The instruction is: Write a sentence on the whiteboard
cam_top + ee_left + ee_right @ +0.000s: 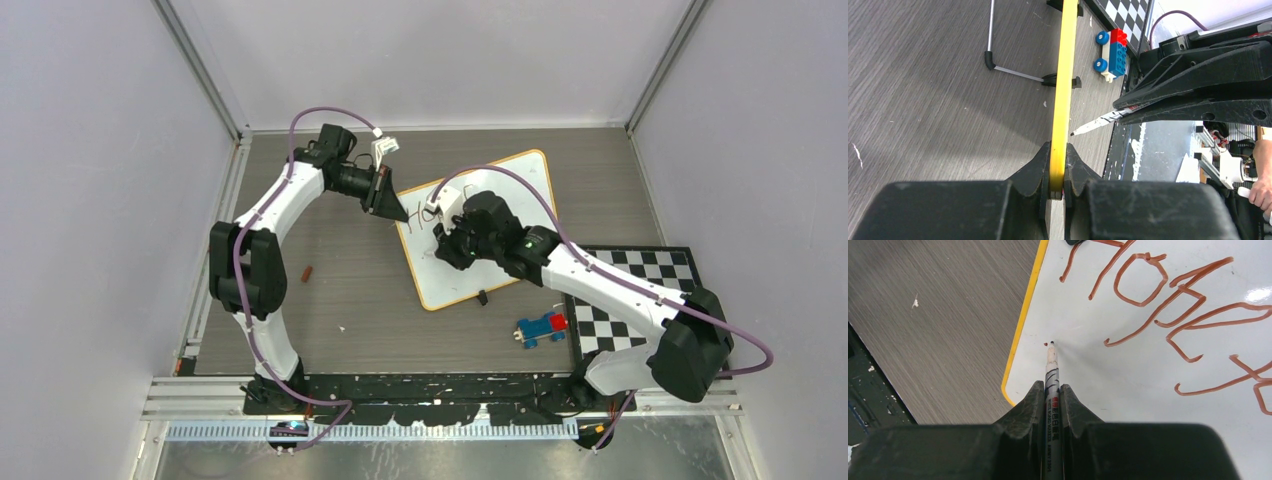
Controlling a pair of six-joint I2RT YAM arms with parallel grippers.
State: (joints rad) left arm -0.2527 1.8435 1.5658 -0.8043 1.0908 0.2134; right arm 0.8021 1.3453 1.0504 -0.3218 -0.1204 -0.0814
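Note:
The whiteboard has a yellow rim and lies tilted on the table. Red handwriting covers its upper part. My left gripper is shut on the board's yellow edge at its far left corner; in the left wrist view the jaws pinch the rim from both sides. My right gripper is over the board's left half, shut on a whiteboard marker. The marker's tip rests at the board surface beside a small red dot, near the yellow rim. The marker also shows in the left wrist view.
A blue and red toy brick train lies near the board's near edge, beside a chessboard mat. A small black cap sits at the board's near rim. A small brown piece lies on the table at left.

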